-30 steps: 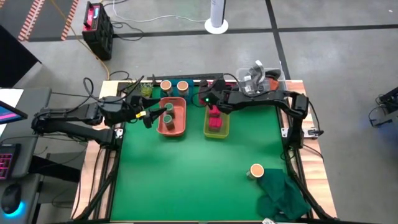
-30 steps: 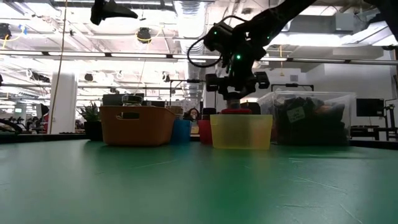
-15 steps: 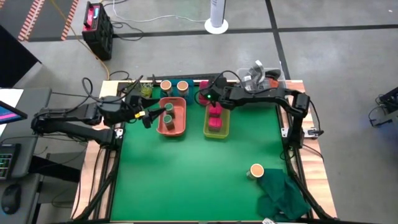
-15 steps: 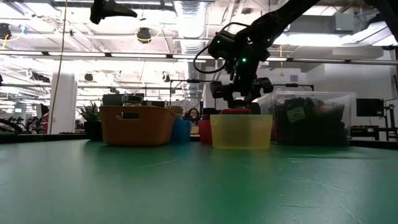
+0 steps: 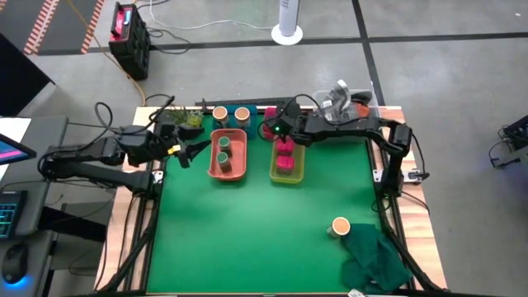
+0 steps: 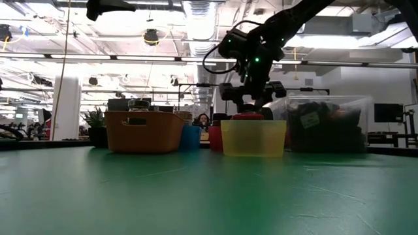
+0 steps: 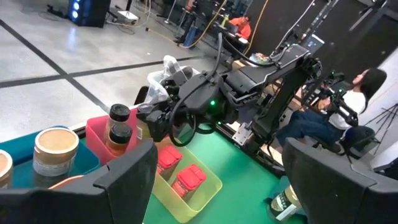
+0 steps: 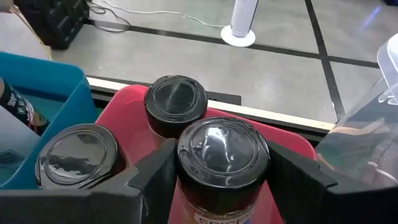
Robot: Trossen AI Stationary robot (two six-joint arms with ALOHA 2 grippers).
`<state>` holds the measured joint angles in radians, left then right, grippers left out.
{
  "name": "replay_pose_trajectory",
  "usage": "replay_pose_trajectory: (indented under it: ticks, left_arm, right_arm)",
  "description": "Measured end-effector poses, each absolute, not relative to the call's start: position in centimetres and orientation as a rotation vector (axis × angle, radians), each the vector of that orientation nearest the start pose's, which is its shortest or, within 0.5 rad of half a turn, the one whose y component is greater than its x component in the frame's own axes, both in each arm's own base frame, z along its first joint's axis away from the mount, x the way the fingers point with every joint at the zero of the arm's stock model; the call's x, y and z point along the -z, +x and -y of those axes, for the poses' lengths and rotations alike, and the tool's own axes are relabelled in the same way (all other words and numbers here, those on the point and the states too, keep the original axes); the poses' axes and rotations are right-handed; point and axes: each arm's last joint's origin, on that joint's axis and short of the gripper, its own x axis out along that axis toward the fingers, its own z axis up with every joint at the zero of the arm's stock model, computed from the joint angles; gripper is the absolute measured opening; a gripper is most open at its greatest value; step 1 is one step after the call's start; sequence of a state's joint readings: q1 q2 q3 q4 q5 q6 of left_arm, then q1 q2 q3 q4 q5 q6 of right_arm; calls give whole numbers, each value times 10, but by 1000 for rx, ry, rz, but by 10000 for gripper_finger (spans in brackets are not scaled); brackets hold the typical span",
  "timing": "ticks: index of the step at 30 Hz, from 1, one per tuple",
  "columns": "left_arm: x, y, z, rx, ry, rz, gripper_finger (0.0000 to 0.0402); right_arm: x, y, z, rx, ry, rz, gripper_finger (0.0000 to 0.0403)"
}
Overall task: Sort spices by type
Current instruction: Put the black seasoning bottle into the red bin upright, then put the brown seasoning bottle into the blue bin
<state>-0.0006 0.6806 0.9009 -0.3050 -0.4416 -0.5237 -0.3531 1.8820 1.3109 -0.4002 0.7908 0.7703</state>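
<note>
My right gripper [image 5: 278, 132] is over the red tray [image 8: 124, 102] at the table's far edge, shut on a black bottle [image 8: 222, 155]. Two more black bottles [image 8: 175, 102] [image 8: 78, 155] stand in that tray. Red-capped jars stand in the yellow tray [image 5: 297, 172]. Two green-topped jars [image 5: 223, 150] stand in the orange tray [image 5: 235, 169], and two tan-topped jars [image 5: 231, 114] in the blue tray. One tan-topped jar [image 5: 340, 226] stands alone on the green mat. My left gripper [image 5: 188, 152] is open, left of the orange tray. My right gripper has the black bottle's cap and neck [image 8: 186, 180] between its two fingers [image 8: 155, 174], one on each side. The bottle stands upright in the hold, over the red tray. Its base is hidden, so I cannot tell whether it rests in the tray.
A clear box of grey clutter [image 5: 342, 103] sits at the far right corner, close behind my right arm. A crumpled green cloth [image 5: 375, 260] lies at the near right, next to the lone jar. The middle and near left of the mat [image 5: 239, 239] are bare.
My right gripper has dropped a little over the red tray. My left gripper has drawn back from the orange tray toward the table's left edge, staying open.
</note>
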Motion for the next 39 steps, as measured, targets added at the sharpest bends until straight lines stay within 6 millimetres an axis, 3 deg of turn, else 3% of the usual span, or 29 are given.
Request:
replay_pose_trajectory:
  ticks: [6,18,25,32,36,39]
  left_arm:
    - [-374,135,-12,-433,-509,33,327]
    - [-374,135,-12,-430,-506,33,327]
    - [-375,135,-12,-429,-498,37,327]
    - [-374,135,-12,-430,-480,31,327]
    - [-372,134,-12,-437,-480,8,327]
    - [-367,134,-12,-452,-506,-39,327]
  right_arm:
    - [-198,358,153,1349,399,-538,259]
    - [-196,362,141,1316,378,-570,348]
    - [-204,351,139,1304,359,-655,363]
    - [-242,332,137,1261,276,-665,362]
    - [-270,317,124,1171,196,-717,361]
    - [-296,302,113,1025,268,-751,361]
